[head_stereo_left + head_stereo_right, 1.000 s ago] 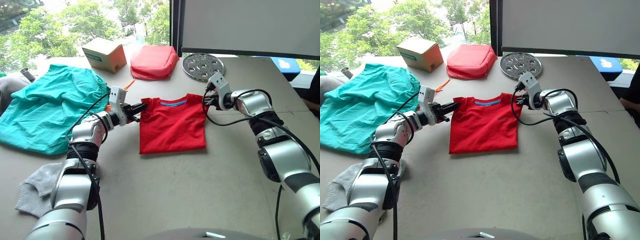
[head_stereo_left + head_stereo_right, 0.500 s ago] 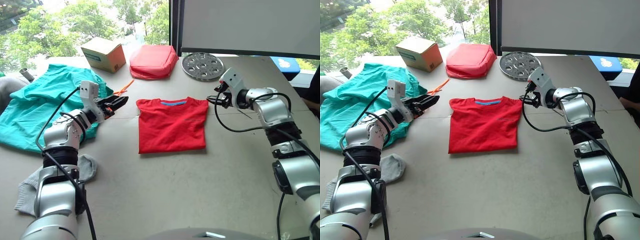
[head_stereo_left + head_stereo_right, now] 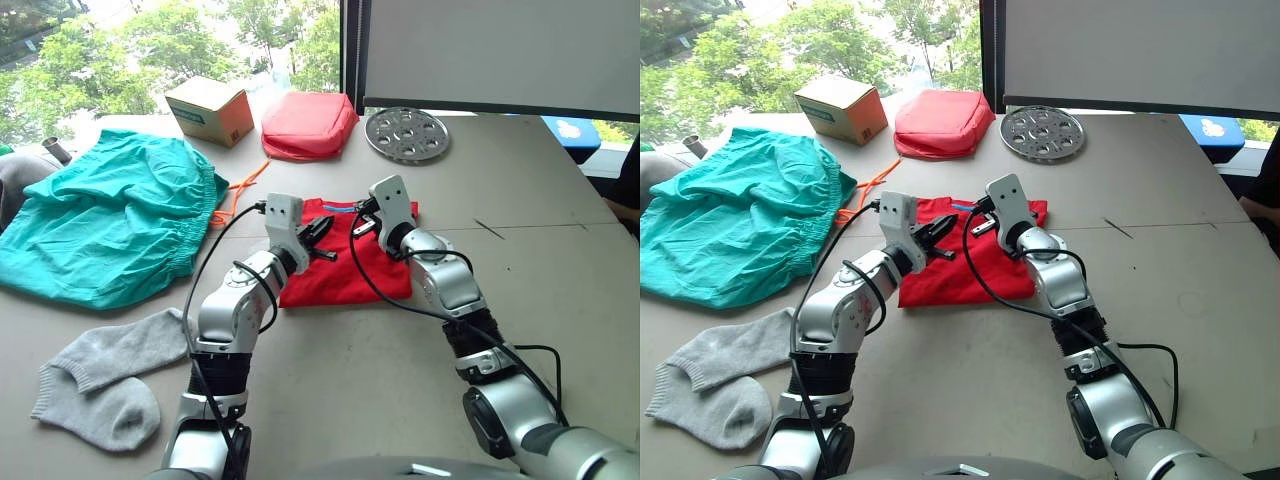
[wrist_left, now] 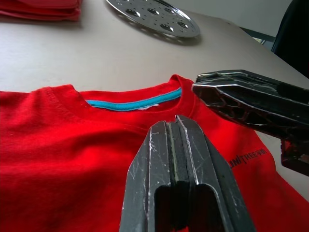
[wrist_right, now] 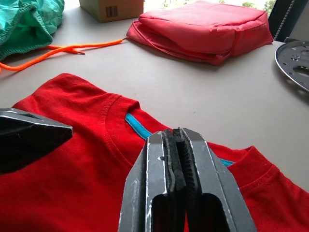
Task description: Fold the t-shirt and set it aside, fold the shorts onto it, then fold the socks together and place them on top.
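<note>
Folding the t-shirt (image 3: 345, 262), mid-table, sleeves tucked in | both jaws closed, empty: your left gripper (image 3: 322, 232) and right gripper (image 3: 361, 222) over its collar | shorts (image 3: 100, 228) spread far left, unfolded | socks (image 3: 100, 375) near left, loose, unpaired

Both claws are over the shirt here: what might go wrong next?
Both claws, left claw and right claw, are shut and close together above the t-shirt near its collar; they may bump each other. Pinching there might bunch the folded fabric. The shorts' orange drawstring lies nearby and might snag.
</note>
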Tool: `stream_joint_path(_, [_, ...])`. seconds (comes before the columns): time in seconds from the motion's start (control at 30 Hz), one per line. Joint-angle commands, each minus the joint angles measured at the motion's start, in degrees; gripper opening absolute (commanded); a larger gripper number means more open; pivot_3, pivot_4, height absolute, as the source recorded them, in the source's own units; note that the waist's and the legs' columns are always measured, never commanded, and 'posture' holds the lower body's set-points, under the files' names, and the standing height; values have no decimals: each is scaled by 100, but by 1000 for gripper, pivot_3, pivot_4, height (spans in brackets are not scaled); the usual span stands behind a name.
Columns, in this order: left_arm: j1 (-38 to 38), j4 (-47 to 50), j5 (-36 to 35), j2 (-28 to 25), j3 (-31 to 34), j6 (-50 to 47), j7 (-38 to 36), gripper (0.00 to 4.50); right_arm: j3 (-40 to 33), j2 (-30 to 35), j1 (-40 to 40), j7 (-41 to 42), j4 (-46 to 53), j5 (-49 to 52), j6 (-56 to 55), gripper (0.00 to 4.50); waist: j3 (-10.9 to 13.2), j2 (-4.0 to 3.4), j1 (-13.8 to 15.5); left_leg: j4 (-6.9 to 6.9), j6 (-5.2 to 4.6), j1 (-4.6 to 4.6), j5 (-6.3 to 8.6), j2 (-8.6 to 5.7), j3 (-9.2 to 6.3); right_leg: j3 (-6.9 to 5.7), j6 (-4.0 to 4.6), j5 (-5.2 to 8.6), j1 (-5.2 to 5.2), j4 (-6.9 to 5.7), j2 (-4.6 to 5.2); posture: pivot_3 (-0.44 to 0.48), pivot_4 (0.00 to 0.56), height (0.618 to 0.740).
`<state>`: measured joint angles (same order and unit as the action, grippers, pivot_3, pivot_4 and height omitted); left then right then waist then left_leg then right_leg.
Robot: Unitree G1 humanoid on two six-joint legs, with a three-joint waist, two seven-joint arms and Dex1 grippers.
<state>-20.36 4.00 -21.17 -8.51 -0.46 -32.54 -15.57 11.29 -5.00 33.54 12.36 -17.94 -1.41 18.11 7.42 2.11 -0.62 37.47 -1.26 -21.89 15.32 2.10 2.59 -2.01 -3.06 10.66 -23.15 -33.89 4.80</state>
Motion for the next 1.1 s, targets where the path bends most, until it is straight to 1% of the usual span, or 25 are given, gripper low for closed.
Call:
stream_joint_path(0.03, [60, -190, 461, 133, -90, 578, 269, 66, 165, -273, -198, -395, -254, -205, -684, 0, 1, -2, -17, 0, -1, 2, 1, 0, 1, 1, 0, 0, 0, 1, -1, 0, 150, 739])
stream_joint_path(0.2, [124, -623, 831, 208, -125, 963, 434, 66, 290, -152, -386, -412, -816, -435, -999, 0, 0, -1, 2, 0, -11, 1, 6, 0, -1, 1, 1, 1, 0, 5, -2, 0, 150, 739])
stream_joint_path(0.3, [223, -808, 912, 135, 93, 1117, 542, 66, -25, 23, -441, -813, -987, -487, -1002, 0, -6, -4, -6, 1, -24, 7, 14, 1, -1, 1, 1, 1, 1, 3, -2, 0, 150, 739])
stream_joint_path(0.43, [429, -832, 793, 21, 448, 1147, 587, 66, -287, 239, -619, -1006, -683, -413, -949, 0, -27, -16, 0, 0, -26, 8, 15, 2, -2, 1, 1, 1, 2, 4, 0, 0, 150, 739])
stream_joint_path(0.6, [737, -643, 576, 8, 867, 1104, 618, 66, -435, 463, -919, -936, -177, -339, -808, 0, -59, -22, -20, 0, -28, 13, 16, 2, 1, 3, 1, 2, 5, 3, 2, 0, 150, 739])
stream_joint_path(0.7, [798, -569, 484, 27, 1046, 1122, 682, 66, -556, 565, -1025, -903, -47, -265, -724, 0, -64, -31, -32, -1, -28, 16, 16, 2, 4, 6, 1, 3, 5, 3, 2, 0, 150, 739])
stream_joint_path(0.77, [786, -405, 356, 47, 1070, 1365, 491, 66, -564, 651, -1133, -594, 161, -101, -830, 0, -63, -32, -31, -3, -28, 17, 17, 2, 4, 8, 1, 3, 5, 4, 0, 0, 150, 739])
stream_joint_path(0.83, [794, -158, 61, 58, 1086, 1455, 150, 66, -524, 777, -1262, -180, 539, 89, -953, 0, -61, -34, -21, -4, -29, 14, 17, 2, 3, 8, 1, 3, 4, 5, 0, 0, 150, 739])
stream_joint_path(0.9, [865, 164, -266, -21, 1122, 1405, -219, 0, -471, 995, -1418, 376, 1105, 347, -1020, 629, -54, -38, -9, -4, -29, 6, 17, 2, 0, 4, 1, 3, 0, 7, -1, 0, 150, 739])
stream_joint_path(0.97, [921, 321, -442, -121, 1156, 1326, -444, 0, -435, 1214, -1513, 682, 1462, 410, -988, 1444, -50, -42, -13, -4, -29, 2, 17, 3, -1, 4, 1, 3, -1, 8, 0, 0, 150, 739])
stream_joint_path(1.0, [962, 403, -572, -190, 1197, 1255, -580, 691, -415, 1367, -1571, 907, 1687, 478, -960, 1921, -48, -44, -12, -3, -29, 3, 17, 3, 0, 4, 4, 5, -1, 8, 0, 0, 150, 739])
stream_joint_path(1.03, [1047, 646, -886, -338, 1252, 1019, -819, 1071, -444, 1586, -1662, 1235, 2088, 695, -753, 2514, -48, -44, -14, -3, -29, 3, 17, 3, 1, 4, 22, 16, -1, 8, -1, 0, 150, 739])
stream_joint_path(1.07, [1156, 927, -1182, -529, 1308, 787, -1057, 1445, -452, 1843, -1750, 1595, 2488, 949, -375, 2931, -46, -44, -16, -3, -29, 5, 17, 3, 2, 6, 22, 16, -1, 8, -1, 0, 150, 739])
stream_joint_path(1.1, [1284, 1219, -1466, -750, 1369, 574, -1288, 2015, -519, 2033, -1832, 1859, 2886, 1335, 194, 3510, -45, -44, -18, -3, -29, 3, 17, 4, 0, 6, 22, 17, -1, 8, 0, 0, 150, 739])
